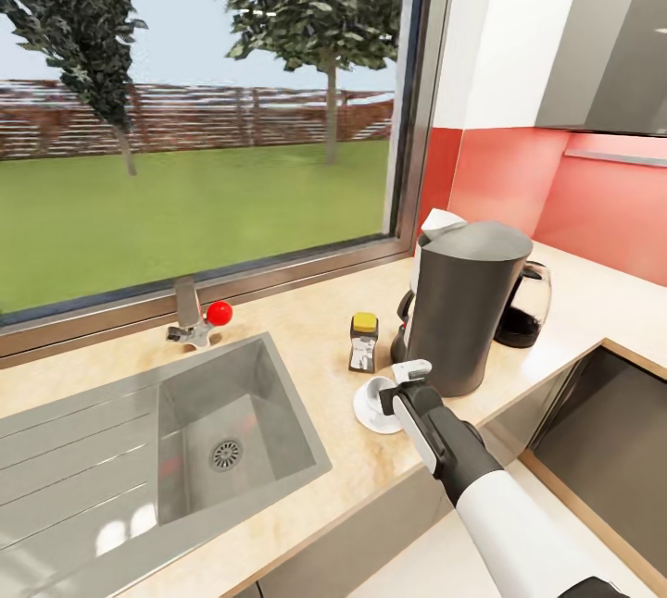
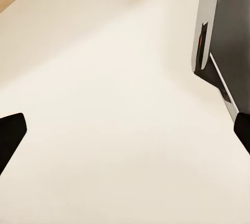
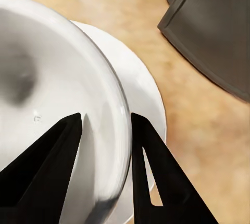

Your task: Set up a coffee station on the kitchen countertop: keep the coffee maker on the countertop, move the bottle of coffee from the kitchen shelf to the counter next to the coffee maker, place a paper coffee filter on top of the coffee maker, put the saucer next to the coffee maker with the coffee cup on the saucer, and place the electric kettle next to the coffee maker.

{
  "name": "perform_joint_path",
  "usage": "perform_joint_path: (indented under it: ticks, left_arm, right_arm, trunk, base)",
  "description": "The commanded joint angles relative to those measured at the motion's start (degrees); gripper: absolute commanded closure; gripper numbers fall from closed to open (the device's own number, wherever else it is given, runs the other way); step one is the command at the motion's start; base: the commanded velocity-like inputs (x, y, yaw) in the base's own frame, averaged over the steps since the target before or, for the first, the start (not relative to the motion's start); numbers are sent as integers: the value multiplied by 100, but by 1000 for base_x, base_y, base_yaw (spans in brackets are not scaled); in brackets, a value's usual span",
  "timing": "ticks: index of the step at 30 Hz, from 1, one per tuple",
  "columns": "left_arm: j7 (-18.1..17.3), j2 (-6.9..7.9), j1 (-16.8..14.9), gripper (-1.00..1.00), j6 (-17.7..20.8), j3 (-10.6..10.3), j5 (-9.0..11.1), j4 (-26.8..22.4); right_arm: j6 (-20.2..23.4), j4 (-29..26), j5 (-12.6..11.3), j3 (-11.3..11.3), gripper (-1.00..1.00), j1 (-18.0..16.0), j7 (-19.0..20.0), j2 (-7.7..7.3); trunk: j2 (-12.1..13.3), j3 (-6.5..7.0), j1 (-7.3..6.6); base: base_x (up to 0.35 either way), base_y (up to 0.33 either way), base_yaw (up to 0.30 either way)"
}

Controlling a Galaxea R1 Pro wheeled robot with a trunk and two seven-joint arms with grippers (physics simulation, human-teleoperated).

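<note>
The coffee cup [image 1: 379, 392] is seen sitting on the saucer [image 1: 369, 417], and both are on the kitchen countertop [image 1: 306, 339] just in front of the coffee maker [image 1: 463, 306], a bit to its left. The cup's rim is straddled by the right gripper [image 1: 409, 374]: in the right wrist view one dark finger [image 3: 44, 174] is inside the coffee cup [image 3: 57, 104] and the other is outside its wall, over the saucer [image 3: 140, 99]. The rim looks pinched between them, though it cannot be told for sure that the fingers press on it.

The bottle of coffee [image 1: 362, 342] (brown, with a yellow cap) is stood upright to the left of the coffee maker, just behind the cup. A white bit of paper, the paper coffee filter [image 1: 438, 222], is seen at the back of the coffee maker's top. The electric kettle [image 1: 524, 305] is placed right beside the coffee maker, on its right, partly hidden by it.

Farther to the left of the coffee maker a grey sink [image 1: 222, 431] is set into the countertop, with a tap [image 1: 196, 318] that has a red knob. A big window [image 1: 199, 89] is behind it all.

In the left wrist view, the left gripper [image 2: 127, 135] is held wide open, with pale floor between its two dark tips.
</note>
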Motion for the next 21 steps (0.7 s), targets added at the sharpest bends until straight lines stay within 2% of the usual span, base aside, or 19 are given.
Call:
perform_joint_path:
  ticks: [1, 14, 16, 18, 21]
  left_arm:
    - [13, 0, 0, -100, -15, -50, 55, -5]
    - [13, 0, 0, -100, -23, -50, 57, -5]
    - [13, 0, 0, -100, -24, -50, 61, -5]
    - [13, 0, 0, -100, -24, -50, 63, -5]
    - [13, 0, 0, -100, -24, -50, 64, -5]
  right_arm:
    - [15, 39, -58, 13, -100, -2, -50, -3]
    - [14, -96, -57, -8, -100, -2, -57, 19]
    - [14, -364, -55, -11, -100, -2, -58, 21]
    - [29, -864, -51, -13, -100, -2, -64, 23]
    - [57, -1243, -50, -13, -100, -2, -72, 23]
  trunk:
    - [-7, -12, 5]
    - [-7, -12, 5]
    - [-7, -12, 5]
    - [-7, -12, 5]
    - [-7, -12, 5]
  base:
    - [0, 0, 0]
    - [0, 0, 0]
    - [0, 0, 0]
    - [0, 0, 0]
    - [0, 0, 0]
